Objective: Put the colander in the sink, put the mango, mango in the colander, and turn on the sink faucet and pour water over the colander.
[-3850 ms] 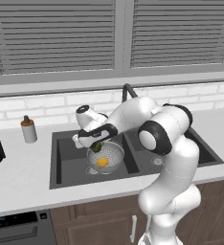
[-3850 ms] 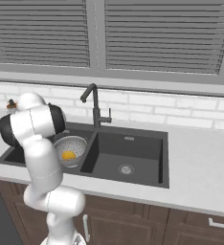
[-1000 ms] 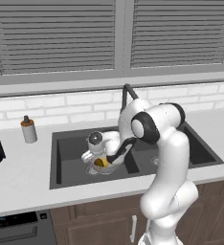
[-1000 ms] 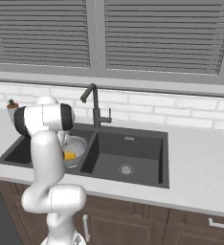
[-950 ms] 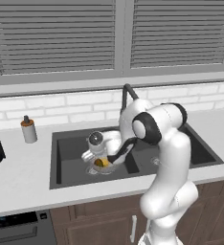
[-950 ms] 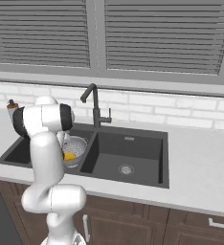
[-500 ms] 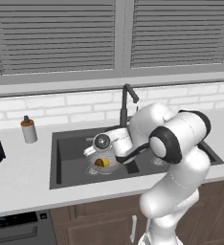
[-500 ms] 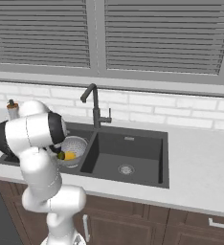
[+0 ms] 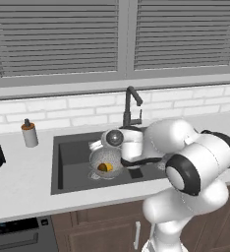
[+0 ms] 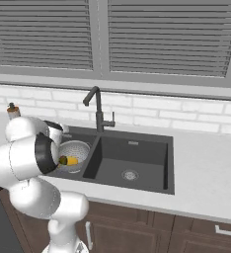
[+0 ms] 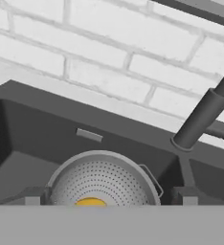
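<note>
The silvery perforated colander (image 9: 107,158) (image 10: 75,148) (image 11: 102,179) stands in the left basin of the dark grey sink (image 9: 70,157) (image 10: 137,153) (image 11: 28,139). A yellow-orange mango (image 9: 105,167) (image 10: 71,160) (image 11: 91,202) lies in it, with a darker greenish mango (image 10: 62,160) right beside it. My gripper (image 9: 96,147) (image 11: 110,195) hovers just over the colander's near rim, open, with nothing between its widely spread fingertips (image 11: 35,195). The gooseneck sink faucet (image 9: 131,106) (image 10: 96,111) (image 11: 202,117) rises behind the sink. No stream shows at its spout.
A small grey bottle with a brown top (image 9: 28,134) (image 10: 11,109) stands on the counter left of the sink. A white brick wall and shuttered windows close off the back. My own bulky arm (image 9: 195,157) leans over the front of the sink.
The greenish mango, held over the colander some seconds ago, now lies inside it. Over the last second my hand rose from the colander and the elbow swung out toward the front.
</note>
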